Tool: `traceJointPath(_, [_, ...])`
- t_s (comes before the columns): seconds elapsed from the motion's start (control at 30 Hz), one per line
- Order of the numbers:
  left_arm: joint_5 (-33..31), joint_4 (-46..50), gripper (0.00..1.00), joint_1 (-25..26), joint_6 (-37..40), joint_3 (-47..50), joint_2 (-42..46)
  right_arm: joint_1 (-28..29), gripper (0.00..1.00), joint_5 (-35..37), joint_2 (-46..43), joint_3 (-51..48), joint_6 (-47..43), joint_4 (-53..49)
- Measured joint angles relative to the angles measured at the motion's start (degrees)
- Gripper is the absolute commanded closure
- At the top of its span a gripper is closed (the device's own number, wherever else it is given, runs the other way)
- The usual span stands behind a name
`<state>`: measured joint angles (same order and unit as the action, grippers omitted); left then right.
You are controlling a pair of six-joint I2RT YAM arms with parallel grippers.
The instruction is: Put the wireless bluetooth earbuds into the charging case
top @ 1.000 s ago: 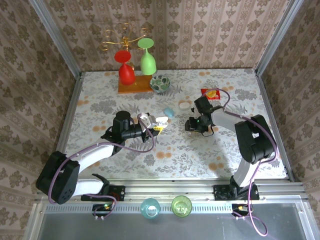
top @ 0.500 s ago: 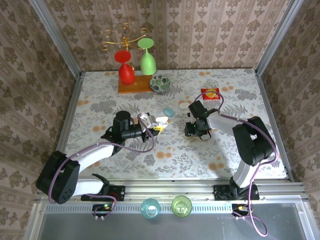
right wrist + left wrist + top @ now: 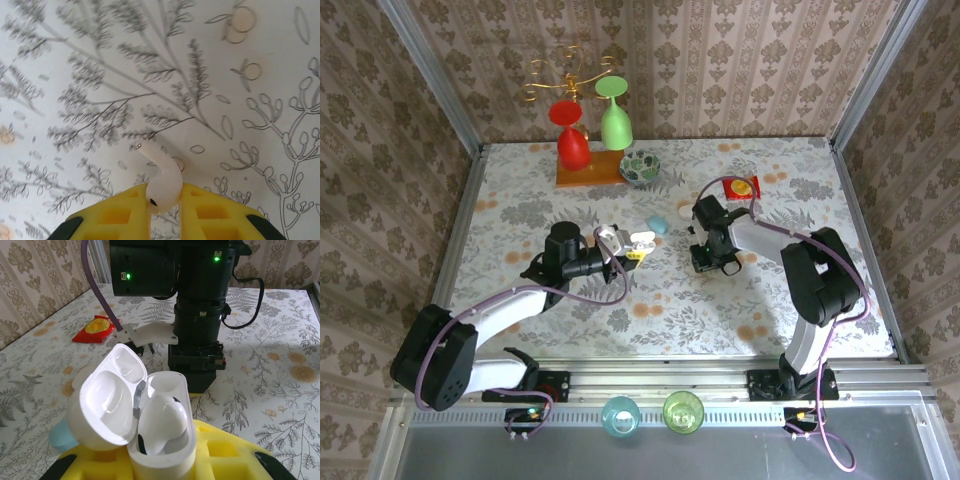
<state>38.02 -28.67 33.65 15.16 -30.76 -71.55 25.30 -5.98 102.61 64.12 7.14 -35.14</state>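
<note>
From above, the left gripper (image 3: 632, 246) holds the open charging case (image 3: 640, 239) over the middle of the table (image 3: 520, 200). The right gripper (image 3: 709, 262) points down at the tabletop some way to its right. Over the last second the right wrist has turned nearly in place and its fingers have drawn together, while the left arm has kept its place. That looks like a pick just being made, though the piece being picked is too small to make out from this height. A light blue case (image 3: 658, 225) lies just beyond the held one. The left wrist camera fills in the case: the yellow fingers (image 3: 225, 450) are clamped hard against its base, and the lid (image 3: 107, 405) is thrown back to the left. A seated earbud (image 3: 164, 422) fills the nearer well and the farther well (image 3: 166, 382) stands empty. The right arm's dark housing hangs over the table behind it, with a red packet (image 3: 97, 330) further off. The right wrist camera gives what neither other view does. The loose earbud (image 3: 162, 182) is pinched by its bulb between the two yellow pads (image 3: 210, 212), which are nearly together, and its stem juts forward over the leaf print. Whether it is clear of the surface cannot be told. With one bud home and the other gripped, what likely remains is lifting, carrying it across, and seating it in the empty well.
</note>
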Motion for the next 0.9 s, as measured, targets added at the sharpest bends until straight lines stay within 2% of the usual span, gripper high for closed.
traceJointPath(0.13, [-0.5, 0.0, 0.91, -1.1, -0.1, 0.0, 0.7, 2.6, 0.79, -0.7, 0.1, 0.9, -7.8, -3.7])
traceJointPath(0.3, [-1.8, 0.4, 0.91, -2.3, -0.1, 0.1, 1.6, 4.7, 0.79, -1.3, 2.8, 2.4, -13.2, -7.8])
traceJointPath(0.37, [-2.2, 0.8, 0.91, -2.4, -0.1, 0.3, 2.3, 5.1, 0.75, -1.3, 3.1, 3.0, -14.3, -8.8])
traceJointPath(0.47, [-2.8, 1.5, 0.91, -2.6, -0.1, 0.4, 3.1, 5.4, 0.61, -0.5, 3.1, 3.0, -14.6, -9.3])
traceJointPath(0.53, [-3.2, 1.5, 0.91, -2.6, -0.1, 0.4, 3.1, 5.4, 0.56, -0.2, 3.0, 3.0, -13.8, -9.4])
traceJointPath(0.63, [-3.6, 1.7, 0.91, -2.6, -0.1, 0.4, 3.1, 5.4, 0.50, 0.8, 0.8, 1.8, -10.8, -8.2])
traceJointPath(0.73, [-4.0, 1.7, 0.91, -2.6, -0.1, 0.4, 3.1, 5.4, 0.45, 1.4, -4.9, -1.7, -4.2, -5.2])
traceJointPath(0.9, [-4.7, 1.6, 0.91, -2.8, -0.1, 0.4, 3.9, 5.4, 0.44, -0.4, -15.1, -11.6, 16.9, 4.4])
